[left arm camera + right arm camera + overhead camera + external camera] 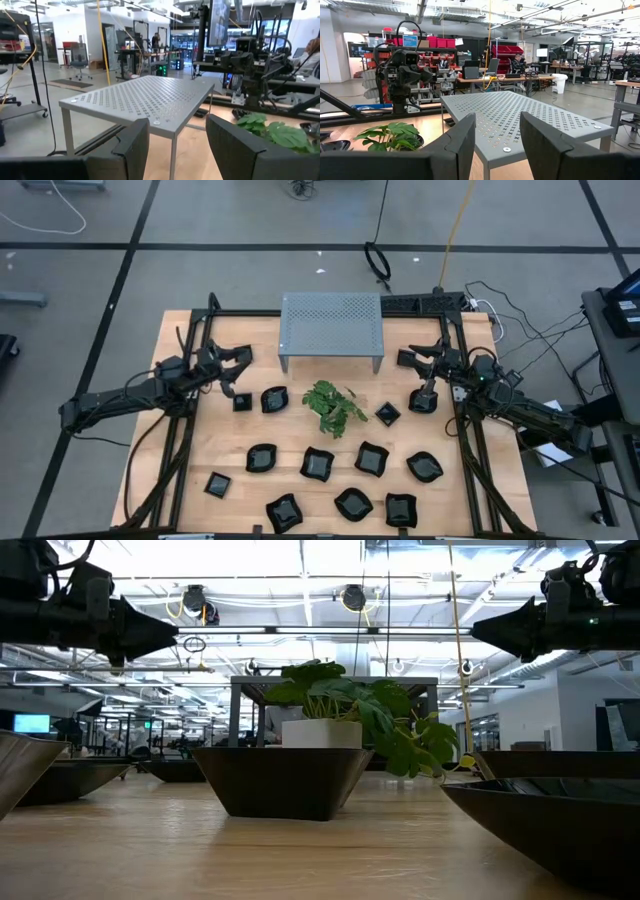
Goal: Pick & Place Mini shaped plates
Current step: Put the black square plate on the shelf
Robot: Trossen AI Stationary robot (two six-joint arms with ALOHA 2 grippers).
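Note:
Several mini shaped plates, small glossy black dishes, rest on their bases across the wooden table (190,430), among them a square one (387,414), a round one (274,399) and a wavy-edged one (284,512). In the low view one plate (280,780) stands close in front. My left gripper (238,360) (177,145) hovers open above the table's far left. My right gripper (410,360) (497,140) hovers open at the far right. Both point toward the grey perforated shelf (330,325) and have nothing between their fingers.
The grey perforated metal shelf (145,100) stands on legs at the table's far middle. A green leafy plant (333,407) in a white pot (320,733) sits mid-table among the plates. Black frame rails (468,450) run along the table's left and right sides.

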